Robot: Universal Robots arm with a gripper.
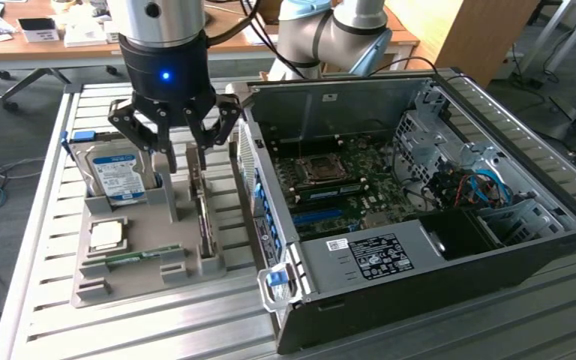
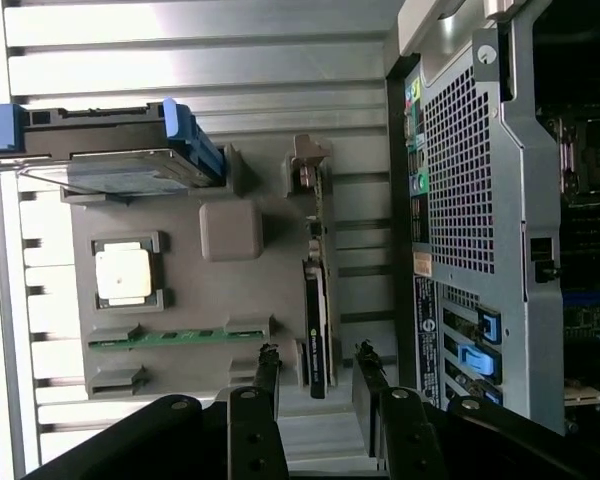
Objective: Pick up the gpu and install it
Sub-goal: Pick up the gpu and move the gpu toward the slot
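From the wrist, the jaws stand wide, a finger [image 2: 267,372] on each side of the gpu [image 2: 318,310], which stands on edge in a slot of the grey tray [image 2: 180,290]. The exterior view adds the open computer case [image 1: 418,300] beside the tray, its motherboard [image 1: 358,180] exposed.

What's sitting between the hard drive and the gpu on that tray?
A raised gray block of the tray stands between the hard drive and the gpu; nothing loose lies there. The wrist view shows it best.
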